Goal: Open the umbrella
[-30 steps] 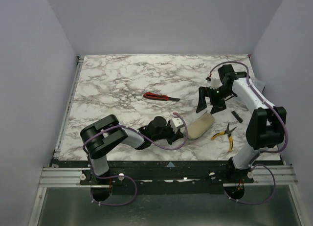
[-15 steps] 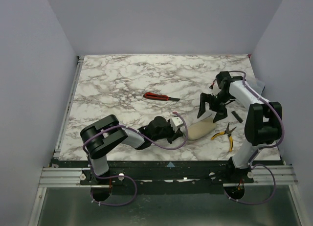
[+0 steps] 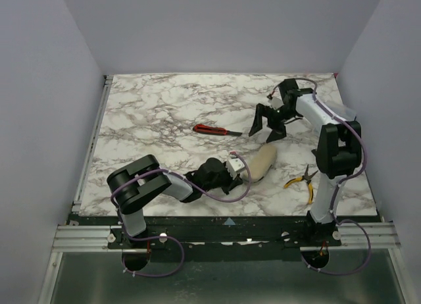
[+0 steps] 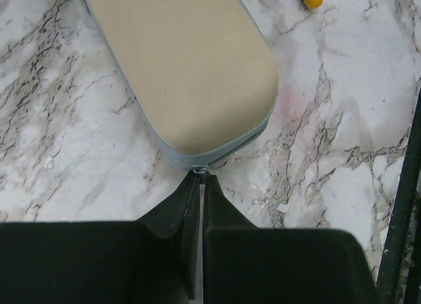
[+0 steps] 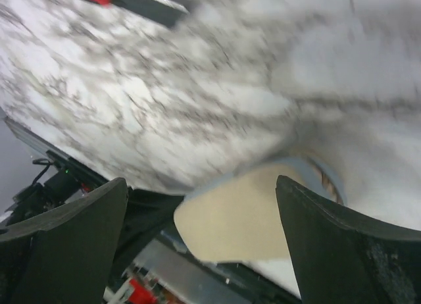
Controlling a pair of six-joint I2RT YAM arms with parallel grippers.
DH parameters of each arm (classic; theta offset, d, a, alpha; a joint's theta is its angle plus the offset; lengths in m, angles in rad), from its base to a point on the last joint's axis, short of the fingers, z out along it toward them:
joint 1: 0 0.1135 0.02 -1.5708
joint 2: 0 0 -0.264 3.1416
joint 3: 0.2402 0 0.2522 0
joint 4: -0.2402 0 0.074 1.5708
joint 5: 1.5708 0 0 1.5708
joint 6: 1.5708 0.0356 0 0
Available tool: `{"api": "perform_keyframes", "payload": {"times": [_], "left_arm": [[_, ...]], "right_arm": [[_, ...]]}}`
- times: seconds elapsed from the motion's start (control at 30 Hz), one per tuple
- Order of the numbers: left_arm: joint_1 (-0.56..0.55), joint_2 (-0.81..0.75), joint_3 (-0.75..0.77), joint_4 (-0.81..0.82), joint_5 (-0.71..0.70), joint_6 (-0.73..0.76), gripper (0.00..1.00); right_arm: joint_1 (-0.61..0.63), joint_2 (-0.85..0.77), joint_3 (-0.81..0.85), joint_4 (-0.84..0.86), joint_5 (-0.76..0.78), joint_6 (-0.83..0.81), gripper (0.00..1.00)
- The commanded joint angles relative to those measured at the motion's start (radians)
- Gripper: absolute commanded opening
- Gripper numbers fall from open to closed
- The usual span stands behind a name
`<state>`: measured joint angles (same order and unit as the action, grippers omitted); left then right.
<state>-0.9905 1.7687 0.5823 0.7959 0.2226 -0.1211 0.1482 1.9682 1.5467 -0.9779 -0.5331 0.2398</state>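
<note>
The umbrella (image 3: 263,162) shows as a beige oblong with a grey zip band round its edge, lying flat on the marble table at front centre. My left gripper (image 3: 231,173) lies low at its near end, shut on the small metal zip pull (image 4: 200,169). In the left wrist view the umbrella (image 4: 191,67) stretches away from the closed fingertips. My right gripper (image 3: 266,127) hangs open above the table, behind the umbrella and apart from it. The right wrist view is blurred, and the umbrella (image 5: 243,218) appears between the spread fingers of my right gripper (image 5: 200,185), farther off.
A red-handled cutter (image 3: 210,129) lies on the marble table (image 3: 158,113) left of the right gripper. Yellow-handled pliers (image 3: 301,183) lie right of the umbrella, near the right arm's base. The table's front rail (image 3: 227,220) runs just in front of the left arm.
The right gripper dipped close to the umbrella's far end, then swung back and to the left, staying open. The umbrella's far end has shifted slightly. The left gripper has stayed shut in place.
</note>
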Motion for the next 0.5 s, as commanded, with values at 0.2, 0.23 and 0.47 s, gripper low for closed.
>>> {"api": "perform_keyframes", "payload": {"times": [0.2,0.23,0.47], "left_arm": [[0.007,-0.033,-0.012,0.017,-0.040,0.006,0.00],[0.007,-0.029,-0.006,0.020,-0.036,0.000,0.00],[0.008,-0.017,0.020,0.025,-0.016,-0.016,0.00]], "right_arm": [[0.049,-0.050,0.146,0.018,0.234,-0.031,1.00],[0.048,-0.075,0.115,-0.006,0.296,-0.024,1.00],[0.019,-0.180,-0.135,-0.079,0.408,0.006,1.00]]}}
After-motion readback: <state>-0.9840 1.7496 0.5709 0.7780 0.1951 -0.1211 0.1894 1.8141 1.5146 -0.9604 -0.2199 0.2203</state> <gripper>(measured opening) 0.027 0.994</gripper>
